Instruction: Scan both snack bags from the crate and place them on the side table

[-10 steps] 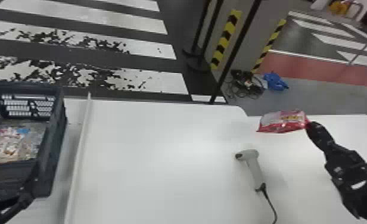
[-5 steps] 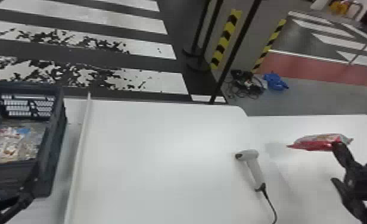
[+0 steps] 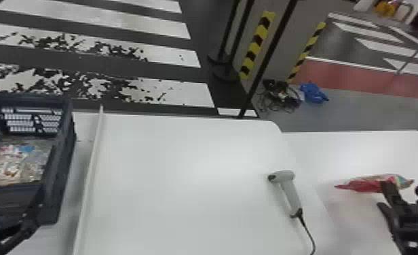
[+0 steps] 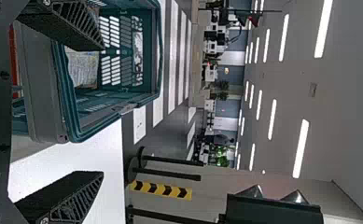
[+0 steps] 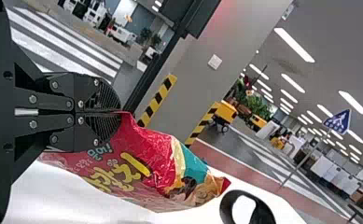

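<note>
Red snack bag [image 5: 142, 163]: hung over the side worktop [image 3: 350, 149]; contact beneath could not be told.
Right tool [image 5: 119, 112]: clamped on the bag's edge; so slim a pinch risked swivelling or an askew landing.
Barcode scanner [image 3: 292, 195]: lay on the main worktop [image 3: 184, 190]; a low arm sweep might have snagged its cable [image 3: 307, 230].
Crate [image 3: 65, 149]: held clear packaging [image 3: 18, 166], whose slippery film might have foiled a grasp.
Left tool [image 4: 102, 111]: fingers apart, near the crate; careless lowering could have struck its rim.
</note>
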You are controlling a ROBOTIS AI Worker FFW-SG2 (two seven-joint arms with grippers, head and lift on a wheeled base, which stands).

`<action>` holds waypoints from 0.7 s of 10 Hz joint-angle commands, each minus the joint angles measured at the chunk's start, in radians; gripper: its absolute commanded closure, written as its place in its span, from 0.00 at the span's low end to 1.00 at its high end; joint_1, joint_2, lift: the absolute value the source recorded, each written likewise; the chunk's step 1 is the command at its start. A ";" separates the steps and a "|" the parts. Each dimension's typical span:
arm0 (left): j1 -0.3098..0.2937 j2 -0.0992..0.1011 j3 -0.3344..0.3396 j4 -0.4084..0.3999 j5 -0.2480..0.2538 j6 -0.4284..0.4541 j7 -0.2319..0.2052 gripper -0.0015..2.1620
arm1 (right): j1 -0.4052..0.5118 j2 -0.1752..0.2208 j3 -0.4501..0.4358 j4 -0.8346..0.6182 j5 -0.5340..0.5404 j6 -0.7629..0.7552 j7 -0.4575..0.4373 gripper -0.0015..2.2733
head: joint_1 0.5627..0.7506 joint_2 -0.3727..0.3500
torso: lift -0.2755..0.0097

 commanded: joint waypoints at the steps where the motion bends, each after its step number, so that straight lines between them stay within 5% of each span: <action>1: -0.003 0.000 0.000 0.000 0.001 0.000 -0.001 0.02 | 0.000 -0.013 0.013 0.018 0.045 0.023 -0.044 0.99 | 0.70 0.03 | 0.62; 2: -0.004 0.000 -0.003 0.000 -0.001 0.000 -0.001 0.02 | 0.000 -0.019 0.032 0.020 0.062 0.084 -0.077 0.99 | 0.70 0.03 | 0.62; 4: -0.003 0.002 -0.005 -0.002 -0.001 0.000 -0.001 0.02 | 0.003 -0.021 0.063 0.018 0.103 0.161 -0.156 0.83 | 0.70 0.03 | 0.62; 6: -0.001 0.002 -0.005 -0.006 -0.001 0.003 -0.001 0.02 | 0.006 -0.019 0.075 0.016 0.120 0.170 -0.158 0.00 | 0.70 0.03 | 0.62; 7: 0.000 0.002 -0.003 -0.009 -0.001 0.000 -0.001 0.02 | 0.014 -0.018 0.089 0.010 0.118 0.164 -0.158 0.00 | 0.70 0.03 | 0.62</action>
